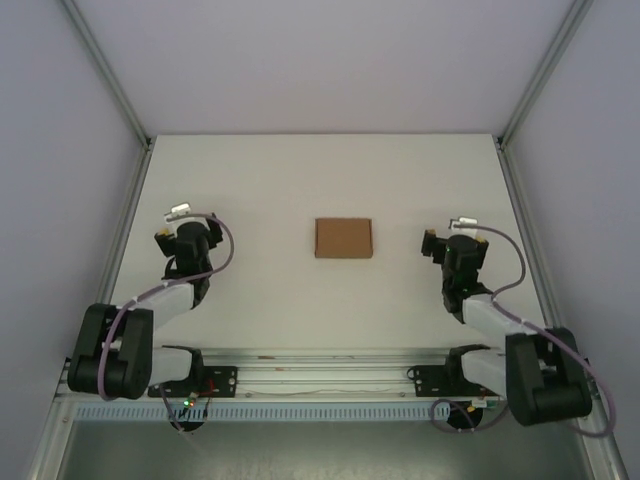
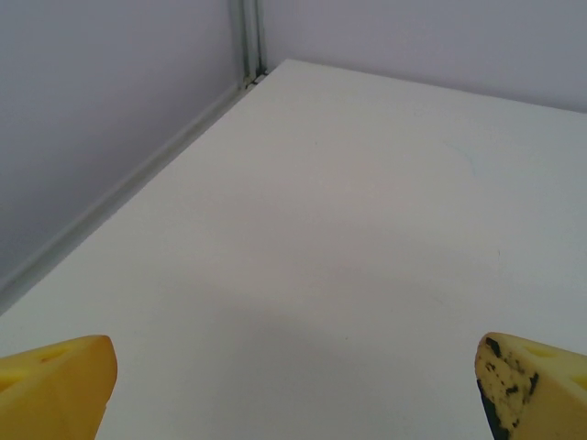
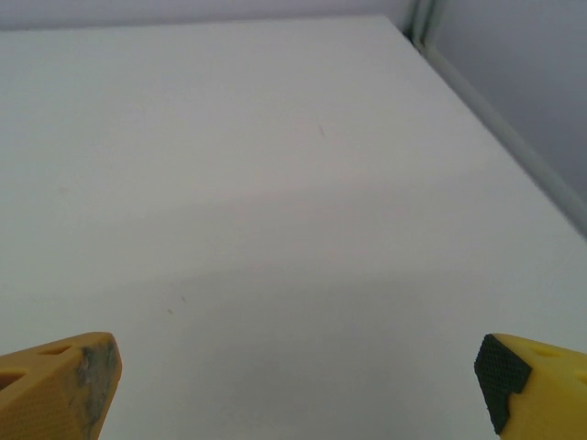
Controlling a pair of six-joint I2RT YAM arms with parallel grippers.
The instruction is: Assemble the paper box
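The paper box (image 1: 343,238) is a small flat brown cardboard rectangle lying in the middle of the white table, seen from the top view. My left gripper (image 1: 184,231) stands well to its left and my right gripper (image 1: 452,238) well to its right, both apart from it. In the left wrist view the left gripper (image 2: 293,390) is open, its yellow fingertips (image 2: 57,385) wide apart over bare table. The right gripper (image 3: 298,390) is open too, its yellow fingertips (image 3: 60,385) spread with nothing between them.
The white table (image 1: 320,170) is walled at the back and both sides, with aluminium posts (image 1: 105,60) at the far corners. The arms' bases sit on a metal rail (image 1: 320,375) along the near edge.
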